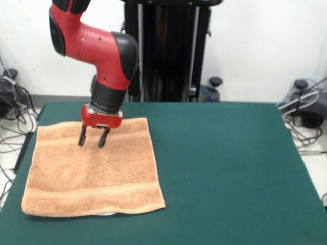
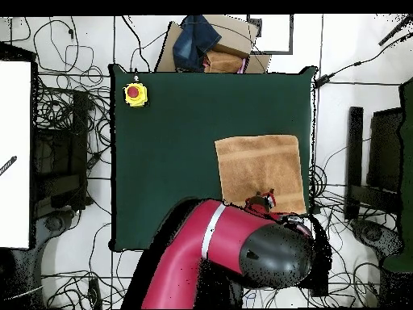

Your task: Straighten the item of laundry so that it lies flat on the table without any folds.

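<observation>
Towel [image 1: 94, 168] lay nearly flat, left of frame on table [image 1: 230, 168]; gripper [image 1: 93, 138] parted, empty, over upper band. Judged: final smoothing, then lift clear.

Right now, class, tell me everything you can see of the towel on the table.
The towel is peach-orange terry, roughly square, with a woven band near its far edge and another near its near edge. It lies spread out and nearly flat on the green table, far smaller than the top and close to one side edge. No folds show, though the near edge looks slightly lifted at one spot. The gripper stands open over its far part, fingertips at or just above the cloth; contact cannot be judged.
</observation>
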`<state>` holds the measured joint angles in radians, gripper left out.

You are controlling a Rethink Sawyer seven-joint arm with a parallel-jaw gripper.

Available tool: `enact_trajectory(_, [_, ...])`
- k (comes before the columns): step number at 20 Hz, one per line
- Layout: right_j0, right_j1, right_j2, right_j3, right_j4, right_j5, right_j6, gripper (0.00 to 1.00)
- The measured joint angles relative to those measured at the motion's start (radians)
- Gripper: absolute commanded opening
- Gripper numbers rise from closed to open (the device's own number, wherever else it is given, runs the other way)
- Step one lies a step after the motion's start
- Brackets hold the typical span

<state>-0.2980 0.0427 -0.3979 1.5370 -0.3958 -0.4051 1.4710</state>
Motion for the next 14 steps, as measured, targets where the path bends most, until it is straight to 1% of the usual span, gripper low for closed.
enact_trajectory(14, [-0.001, -0.002, 0.000, 0.000, 0.000, 0.018, 0.000, 1.00])
